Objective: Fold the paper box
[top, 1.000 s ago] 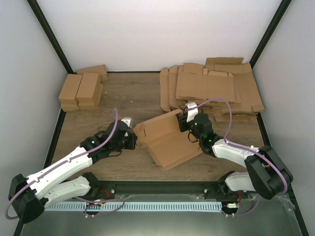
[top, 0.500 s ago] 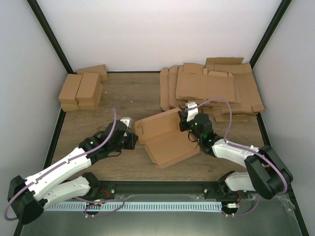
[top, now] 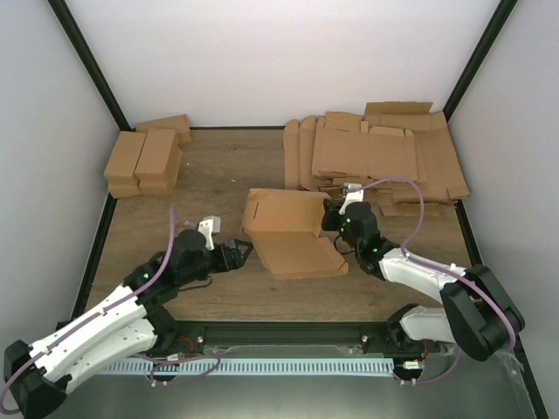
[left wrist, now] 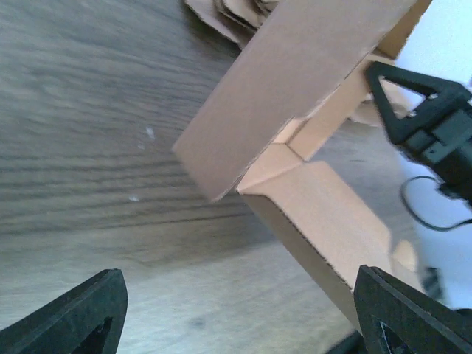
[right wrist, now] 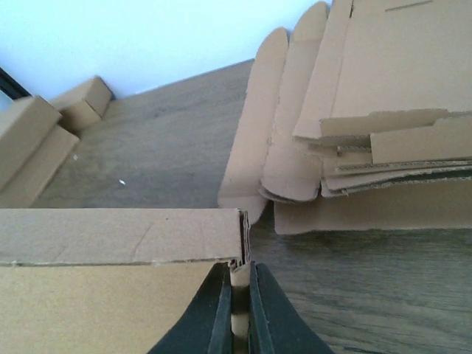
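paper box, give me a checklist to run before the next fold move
1. Right tool gripping the paper box: ok, shut on its edge.
2. Left tool ready to take hold: ok, open wide and apart from the box.
3. One panel raised off the base: ok, the left wrist view shows it tilted up.
4. Box free of the heap of flat blanks: cannot tell, its raised corner sits very close to the nearest blank.
5. Side flaps folded in: cannot tell from these views.
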Motion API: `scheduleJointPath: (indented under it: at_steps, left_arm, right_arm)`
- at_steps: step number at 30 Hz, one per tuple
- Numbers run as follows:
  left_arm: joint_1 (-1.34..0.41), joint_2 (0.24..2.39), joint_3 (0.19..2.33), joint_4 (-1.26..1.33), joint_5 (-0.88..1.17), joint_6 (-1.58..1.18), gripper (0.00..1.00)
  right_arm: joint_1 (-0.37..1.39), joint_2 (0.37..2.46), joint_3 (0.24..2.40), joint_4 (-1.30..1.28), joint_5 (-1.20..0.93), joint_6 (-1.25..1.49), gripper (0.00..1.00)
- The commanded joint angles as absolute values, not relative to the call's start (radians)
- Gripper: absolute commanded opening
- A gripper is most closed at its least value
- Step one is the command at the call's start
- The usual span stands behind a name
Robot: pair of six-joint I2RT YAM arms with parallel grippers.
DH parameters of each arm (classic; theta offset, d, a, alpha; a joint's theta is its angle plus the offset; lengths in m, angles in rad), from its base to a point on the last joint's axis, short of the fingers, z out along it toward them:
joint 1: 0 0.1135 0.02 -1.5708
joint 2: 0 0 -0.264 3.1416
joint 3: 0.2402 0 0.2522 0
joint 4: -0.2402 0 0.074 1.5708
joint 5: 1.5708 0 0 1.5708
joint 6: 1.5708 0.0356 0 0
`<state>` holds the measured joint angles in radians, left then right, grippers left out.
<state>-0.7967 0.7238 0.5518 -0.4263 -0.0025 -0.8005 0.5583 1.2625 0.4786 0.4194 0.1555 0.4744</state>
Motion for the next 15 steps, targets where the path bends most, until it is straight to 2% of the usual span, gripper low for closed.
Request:
scheduleJointPath:
  at_steps: [1,3,6,11,12,13,14,15]
  left_arm:
    - [-0.804,0.633,0.428,-0.152,0.159,-1.071,0.87]
    - [-0.826,0.624,0.397,-0.061,0.186,-1.142,0.87]
    - [-0.864,0.666,0.427,-0.043,0.160,-1.159,0.94]
    - [-0.895,0.732,0.433,0.084,0.150,-1.183,0.95]
    - [-0.898,0.747,0.420,0.123,0.153,-1.206,0.92]
    - [-0.902,0.767,0.412,0.150,0.156,-1.217,0.85]
    - [-0.905,0.805,0.413,0.155,0.155,-1.222,0.75]
    - [-0.910,0.823,0.423,0.139,0.141,-1.224,0.56]
  right_arm:
    - [0.554,1.201,0.443,0.519,0.178,0.577,0.01]
    - [0.553,1.189,0.429,0.546,0.189,0.570,0.01]
    - [0.554,1.188,0.428,0.549,0.206,0.553,0.01]
    - [0.553,1.188,0.421,0.551,0.209,0.541,0.01]
    - [0.554,1.183,0.417,0.555,0.208,0.543,0.01]
    - [0.554,1.180,0.412,0.559,0.209,0.544,0.01]
    - [0.554,1.176,0.410,0.561,0.210,0.545,0.01]
    - [0.554,1.175,0.410,0.556,0.215,0.546,0.01]
